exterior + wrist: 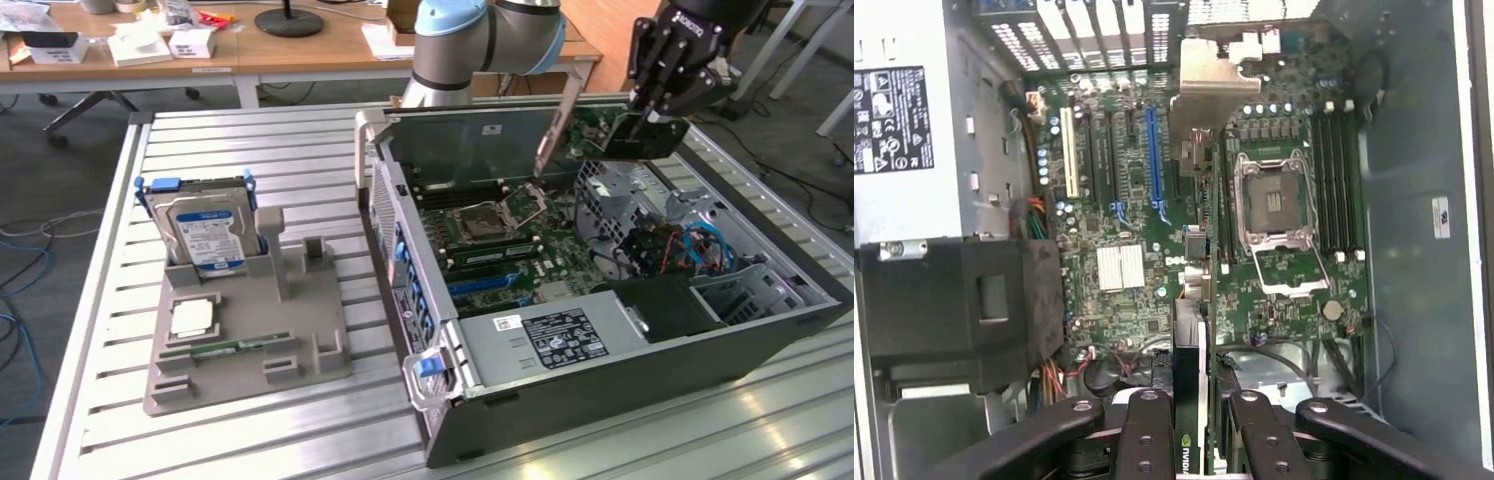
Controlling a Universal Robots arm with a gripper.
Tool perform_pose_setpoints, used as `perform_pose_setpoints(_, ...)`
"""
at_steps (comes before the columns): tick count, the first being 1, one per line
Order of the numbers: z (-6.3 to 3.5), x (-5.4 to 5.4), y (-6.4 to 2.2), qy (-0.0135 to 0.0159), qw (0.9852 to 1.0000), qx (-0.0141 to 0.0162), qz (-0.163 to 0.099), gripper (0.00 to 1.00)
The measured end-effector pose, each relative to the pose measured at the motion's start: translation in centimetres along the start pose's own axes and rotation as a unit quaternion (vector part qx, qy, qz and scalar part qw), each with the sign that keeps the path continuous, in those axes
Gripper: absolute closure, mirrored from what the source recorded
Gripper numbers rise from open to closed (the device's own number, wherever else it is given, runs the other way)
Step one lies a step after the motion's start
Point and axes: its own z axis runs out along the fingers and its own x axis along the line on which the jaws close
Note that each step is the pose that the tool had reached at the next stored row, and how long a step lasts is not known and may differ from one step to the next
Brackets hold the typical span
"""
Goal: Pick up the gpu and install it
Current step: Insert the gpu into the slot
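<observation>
The gpu [1187,350] hangs edge-down, clamped in the gripper [1192,405]. Its long axis parallels the blue slot [1154,160] below, slightly offset.

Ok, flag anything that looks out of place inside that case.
The CPU socket on the motherboard is empty, its retaining frame flipped open. Nothing else looks spilled, bent or broken. The gripper holds the gpu above the board, clear of the blue slot.
</observation>
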Motion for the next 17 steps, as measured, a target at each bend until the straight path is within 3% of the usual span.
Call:
perform_pose_setpoints(9,0.04,0.0,0.0,0.002,0.9993,-0.0009,-0.038,0.74)
perform_pose_setpoints(15,0.04,0.0,0.0,0.0022,0.9991,-0.001,-0.041,0.74)
perform_pose_setpoints(17,0.05,0.0,0.02,0.0021,0.9991,0.0003,-0.042,0.74)
